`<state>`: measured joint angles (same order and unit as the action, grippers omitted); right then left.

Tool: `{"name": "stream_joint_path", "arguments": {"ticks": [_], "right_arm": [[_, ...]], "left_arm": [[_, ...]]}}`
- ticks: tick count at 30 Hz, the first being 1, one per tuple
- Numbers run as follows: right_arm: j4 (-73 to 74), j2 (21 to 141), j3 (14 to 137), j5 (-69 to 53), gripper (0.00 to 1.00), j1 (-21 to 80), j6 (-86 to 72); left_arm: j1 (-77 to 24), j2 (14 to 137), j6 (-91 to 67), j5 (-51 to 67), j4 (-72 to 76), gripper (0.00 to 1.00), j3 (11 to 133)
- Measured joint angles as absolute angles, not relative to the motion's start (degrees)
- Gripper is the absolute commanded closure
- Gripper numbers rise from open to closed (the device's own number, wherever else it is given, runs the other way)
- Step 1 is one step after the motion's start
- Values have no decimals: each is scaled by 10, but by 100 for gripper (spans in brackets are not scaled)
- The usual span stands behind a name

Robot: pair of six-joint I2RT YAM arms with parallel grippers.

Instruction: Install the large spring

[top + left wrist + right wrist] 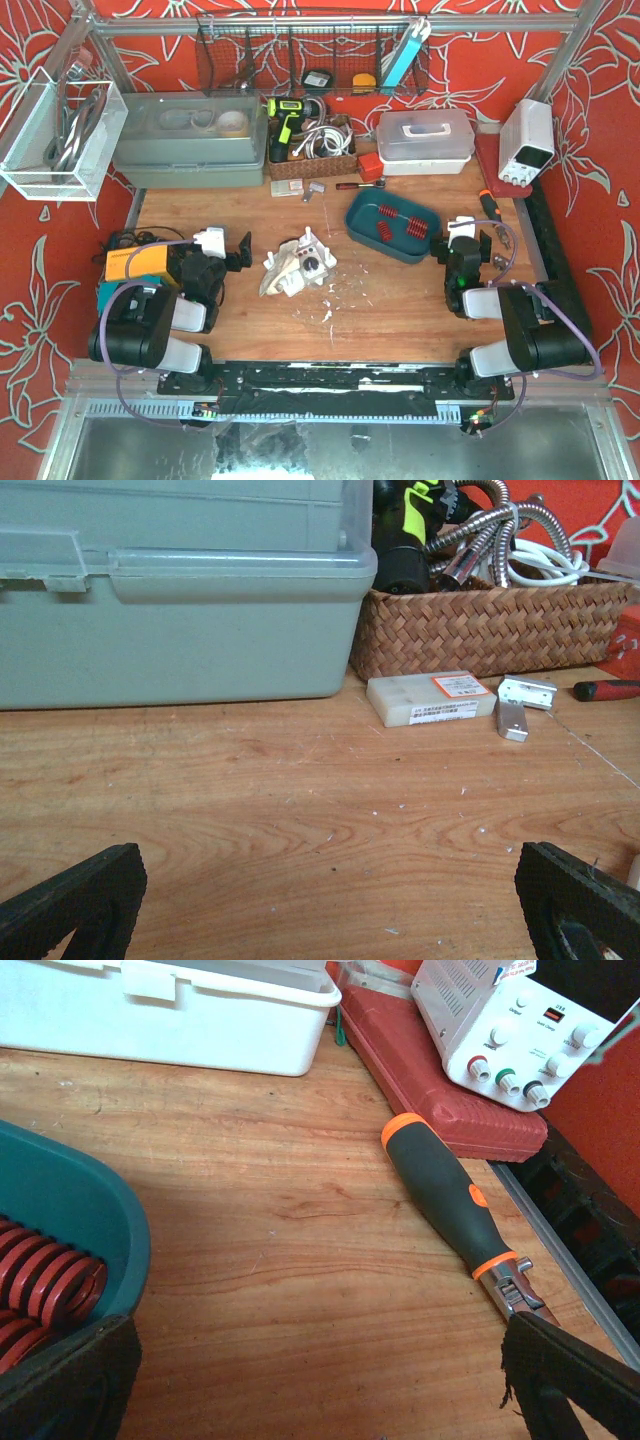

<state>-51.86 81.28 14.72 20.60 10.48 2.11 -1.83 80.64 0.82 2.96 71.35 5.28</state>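
Here, red springs (pixel 400 222) sit in a tray (pixel 364 226) beside the right pincer (pixel 462 232).

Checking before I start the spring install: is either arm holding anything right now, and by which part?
Nothing is held. The left gripper and right gripper are both open and empty.

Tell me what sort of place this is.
Most likely a workshop bench set up as a robot test cell. The wooden bench top carries a grey toolbox, a bench power supply and a screwdriver, plus a teal tray of red springs.
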Motion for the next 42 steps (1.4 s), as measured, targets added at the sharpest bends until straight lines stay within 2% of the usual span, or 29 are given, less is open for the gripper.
{"name": "stream_joint_path", "arguments": {"ticks": [13, 18, 25, 34, 37, 42], "right_arm": [[-517, 810, 147, 205, 1, 105, 22], [-403, 714, 173, 170, 1, 105, 28], [-230, 539, 242, 169, 1, 105, -73], [64, 445, 399, 161, 1, 105, -261], [98, 420, 393, 100, 3, 105, -296], [119, 410, 375, -9, 1, 105, -358]], "left_arm": [[-18, 806, 8, 30, 714, 0, 53], [-18, 792, 9, 32, 693, 0, 55], [-20, 649, -25, 24, 484, 0, 155], [-23, 539, -182, 8, 137, 0, 331], [-23, 510, -214, 24, 55, 0, 368], [-23, 423, -274, 116, -19, 0, 336]]}}
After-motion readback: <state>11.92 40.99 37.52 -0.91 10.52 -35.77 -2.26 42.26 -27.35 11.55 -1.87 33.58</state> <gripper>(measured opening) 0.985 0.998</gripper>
